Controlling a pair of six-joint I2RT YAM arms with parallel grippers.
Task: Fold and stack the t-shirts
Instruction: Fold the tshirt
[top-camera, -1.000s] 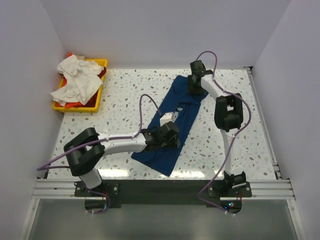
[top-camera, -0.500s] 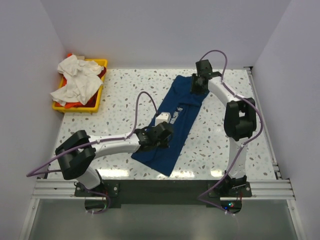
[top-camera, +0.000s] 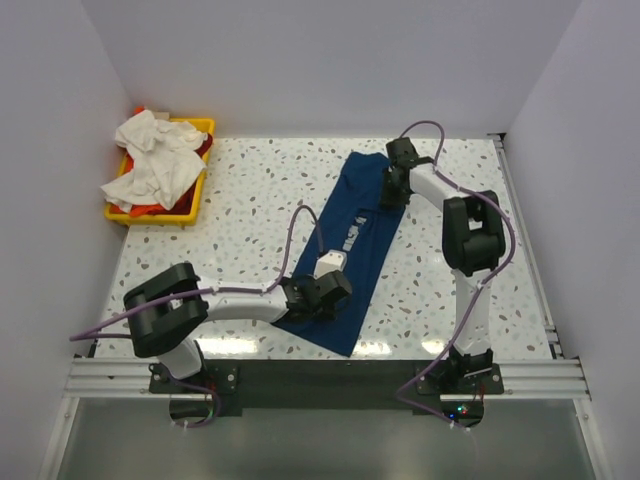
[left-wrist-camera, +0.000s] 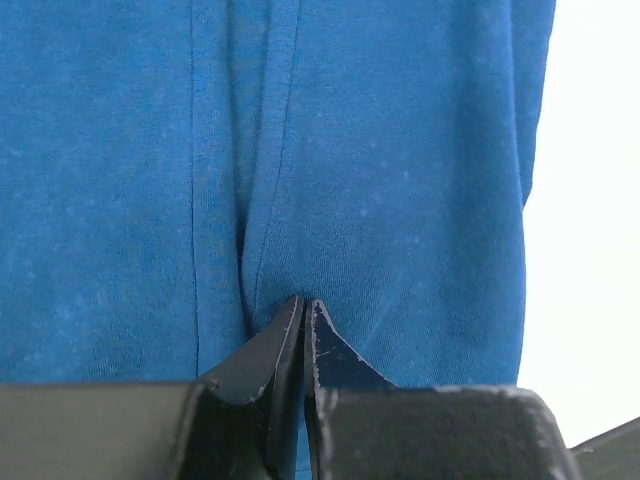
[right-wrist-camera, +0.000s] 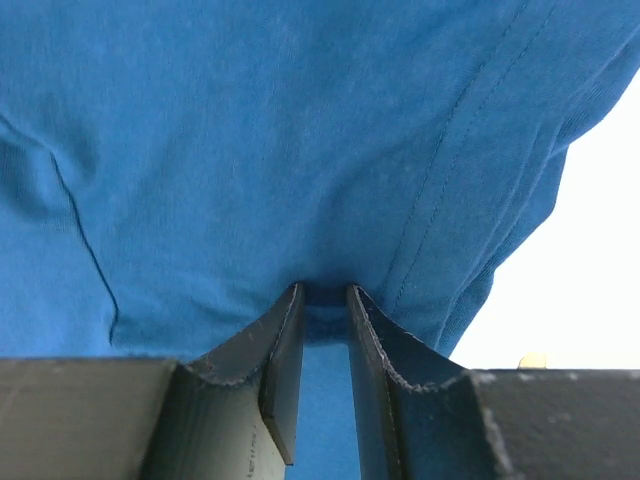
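Observation:
The dark navy t-shirt (top-camera: 362, 215) lies as a long narrow strip running diagonally from the far middle of the table to its near edge. A small pale print (top-camera: 350, 233) shows on it. My left gripper (top-camera: 318, 296) is at the near end, its jaws shut on a pinched ridge of the blue fabric (left-wrist-camera: 400, 150) in the left wrist view (left-wrist-camera: 303, 300). My right gripper (top-camera: 393, 188) is at the far end, closed on a fold of the same shirt (right-wrist-camera: 250, 130) in the right wrist view (right-wrist-camera: 325, 290). White (top-camera: 152, 152) and orange-red (top-camera: 145, 209) t-shirts lie crumpled in the tray.
A yellow plastic tray (top-camera: 190, 209) stands at the far left against the left wall. Purple cables loop above both arms. White walls enclose the speckled table (top-camera: 250, 200) on three sides.
My left gripper has moved towards the near edge along the shirt. My right gripper has moved nearer from the far end. The shirt still lies as a narrow strip.

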